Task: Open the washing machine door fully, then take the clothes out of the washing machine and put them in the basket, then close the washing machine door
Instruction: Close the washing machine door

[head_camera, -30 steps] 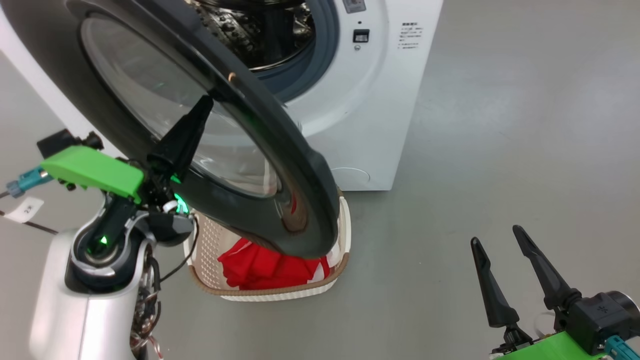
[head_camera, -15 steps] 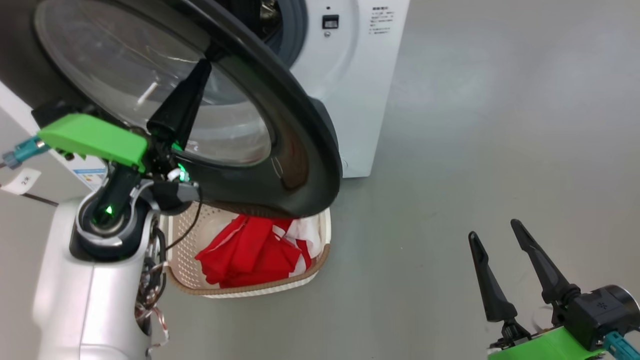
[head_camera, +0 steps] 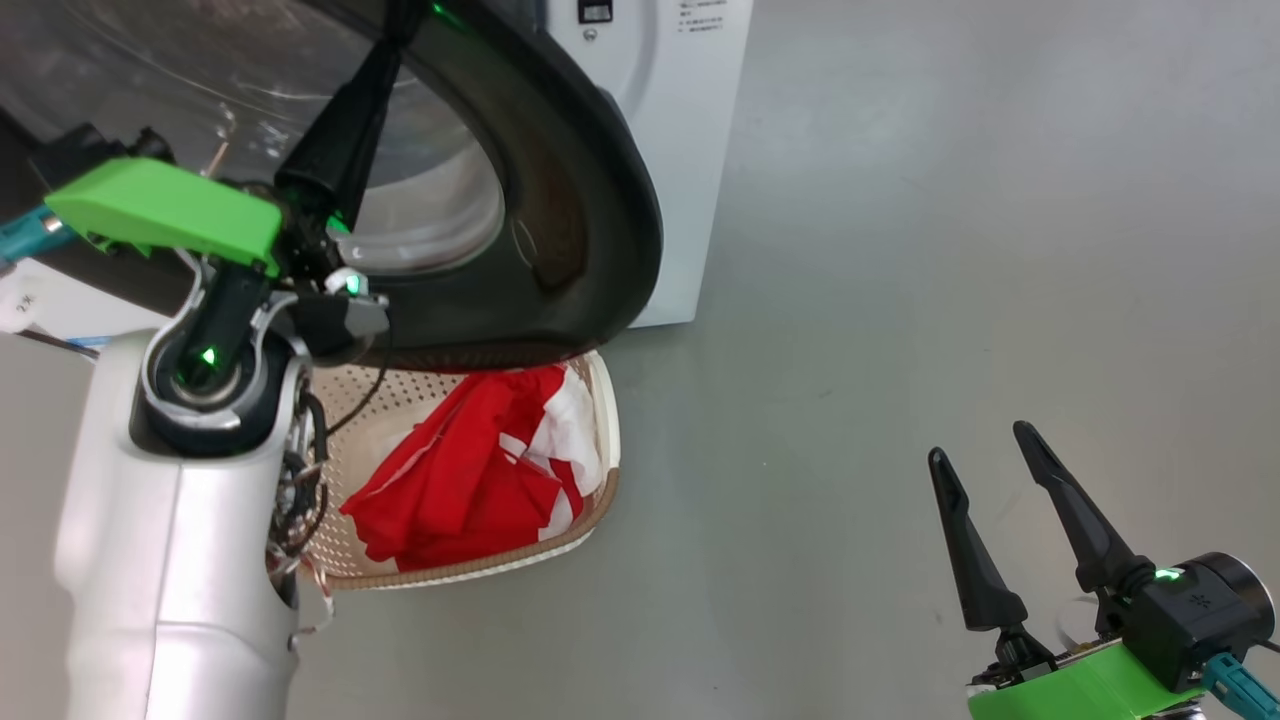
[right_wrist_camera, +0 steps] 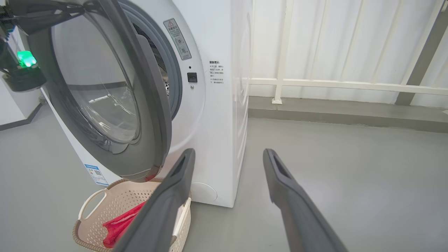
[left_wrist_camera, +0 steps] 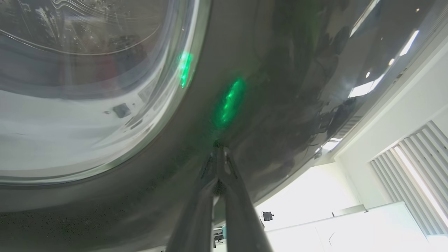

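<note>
While the washing machine door point(head_camera: 570, 200) stands part-way swung across the front of the washing machine point(head_camera: 690, 150), the left gripper point(left_wrist_camera: 217, 148) has its two fingers pressed together with nothing between them. Their tips touch the door's glossy black ring just outside the glass window. This looks like the closing step.

The clothes point(head_camera: 450, 490) lie in the basket point(head_camera: 610, 440), which sits on the floor against the washing machine's front, under the door's lower edge. Whether anything is left in the drum I cannot tell, as the door covers most of the opening.

The door should handle as a stiff, fairly heavy slab turning on its hinge. There is nothing to pinch on this face, so a push suits it better than a grip. Its ring is smooth and probably slippery, so closed tips could skid sideways unless they press square to the surface. The best spot is on the black ring toward the free edge, far from the hinge, and not on the bulging glass. A firm last push will likely be needed for the latch on the washing machine's front to catch.

The right gripper point(head_camera: 978, 442) is spread wide and empty, low and well apart from the washing machine, to the side of its front corner.
</note>
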{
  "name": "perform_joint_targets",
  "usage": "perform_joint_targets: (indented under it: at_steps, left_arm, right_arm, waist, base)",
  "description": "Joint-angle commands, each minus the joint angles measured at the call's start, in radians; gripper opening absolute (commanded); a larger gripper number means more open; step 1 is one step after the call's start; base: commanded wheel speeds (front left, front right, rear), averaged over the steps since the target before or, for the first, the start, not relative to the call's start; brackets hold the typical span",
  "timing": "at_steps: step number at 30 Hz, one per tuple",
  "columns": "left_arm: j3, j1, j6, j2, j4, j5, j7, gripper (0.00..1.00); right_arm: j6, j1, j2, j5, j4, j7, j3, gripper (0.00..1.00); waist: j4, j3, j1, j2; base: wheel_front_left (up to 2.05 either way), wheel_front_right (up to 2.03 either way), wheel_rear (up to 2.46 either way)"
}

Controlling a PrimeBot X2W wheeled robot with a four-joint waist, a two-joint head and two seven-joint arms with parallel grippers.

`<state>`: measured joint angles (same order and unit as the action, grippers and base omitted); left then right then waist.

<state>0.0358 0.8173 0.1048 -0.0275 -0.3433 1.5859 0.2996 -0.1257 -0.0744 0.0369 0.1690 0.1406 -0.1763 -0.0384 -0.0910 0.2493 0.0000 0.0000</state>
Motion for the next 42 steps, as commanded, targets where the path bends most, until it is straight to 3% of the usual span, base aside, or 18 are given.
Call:
perform_joint_targets:
  at_steps: [1,27,42]
  left_arm:
    - [-0.024,0.045,-0.016,-0.026,0.015,-0.01,-0.008,0.0]
    - [-0.055,0.226,-0.089,-0.039,-0.176,-0.043,-0.08,0.0]
    - [-0.035,0.2,-0.118,-0.04,-0.215,-0.057,-0.063,0.0]
  right_arm:
    - [-0.005,0.028,0.013,0.005,0.024,-0.01,-0.021,1.0]
    - [-0.005,0.065,0.013,0.011,0.006,-0.028,-0.035,1.0]
    - [-0.005,0.064,0.013,0.016,-0.01,-0.036,-0.029,1.0]
  waist:
    - [-0.01,0.011,0.0,0.0]
    - [-0.068,0.078,0.0,0.0]
    - [-0.061,0.062,0.0,0.0]
  base:
    - [0.0,0.0,0.0]
    - [0.0,0.0,0.0]
    - [0.0,0.0,0.0]
